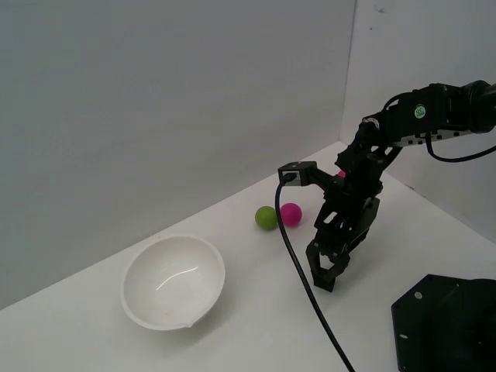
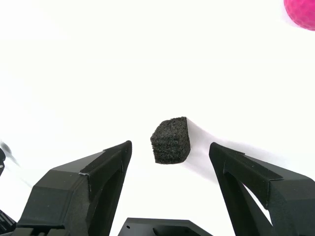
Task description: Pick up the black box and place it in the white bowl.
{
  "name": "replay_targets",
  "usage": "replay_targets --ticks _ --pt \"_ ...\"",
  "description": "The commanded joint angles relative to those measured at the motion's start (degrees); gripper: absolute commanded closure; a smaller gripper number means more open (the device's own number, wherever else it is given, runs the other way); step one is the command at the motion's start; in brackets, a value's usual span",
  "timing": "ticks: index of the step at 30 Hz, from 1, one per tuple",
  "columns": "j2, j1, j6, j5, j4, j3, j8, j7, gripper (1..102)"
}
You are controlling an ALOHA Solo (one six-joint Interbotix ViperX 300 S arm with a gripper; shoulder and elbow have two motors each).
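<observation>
The black box (image 2: 170, 140) is a small matte foam cube lying on the white table. In the wrist view it lies between the two fingers of my gripper (image 2: 170, 146), apart from both. The gripper is open. In the exterior view my gripper (image 1: 325, 277) points down at the table toward that view's right, and the box is hidden behind it. The white bowl (image 1: 174, 279) is large and glossy. It sits tilted on the table at the exterior view's left, well away from the gripper, with nothing in it.
A green ball (image 1: 266, 218) and a pink ball (image 1: 291, 213) lie side by side behind the gripper; the pink ball also shows in the wrist view (image 2: 301, 12). A black cable (image 1: 306, 287) hangs before the arm. The black base plate (image 1: 449, 325) is at lower right.
</observation>
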State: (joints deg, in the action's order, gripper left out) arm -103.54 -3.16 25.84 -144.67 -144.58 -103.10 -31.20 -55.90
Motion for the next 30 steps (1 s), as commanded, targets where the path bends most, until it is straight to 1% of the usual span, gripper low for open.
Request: replay_targets --ticks 1,4,8,18,27,29,30 --pt "0.1 -1.0 0.6 0.4 0.4 -0.2 -0.4 -0.5 13" --pt "0.8 -1.1 1.0 0.4 0.2 0.4 -0.4 -0.5 15" --pt "1.5 -1.3 1.1 0.4 0.2 1.1 -0.4 -0.4 24" --pt "3.7 -2.6 1.8 0.4 0.3 3.3 -0.4 -0.1 26" --pt "4.2 -2.6 1.9 0.3 0.2 3.9 -0.4 0.0 34" --pt "4.2 -2.6 1.9 0.4 0.2 3.9 -0.4 0.0 38" --pt "4.3 -2.6 1.9 0.3 0.3 3.9 -0.4 0.0 43"
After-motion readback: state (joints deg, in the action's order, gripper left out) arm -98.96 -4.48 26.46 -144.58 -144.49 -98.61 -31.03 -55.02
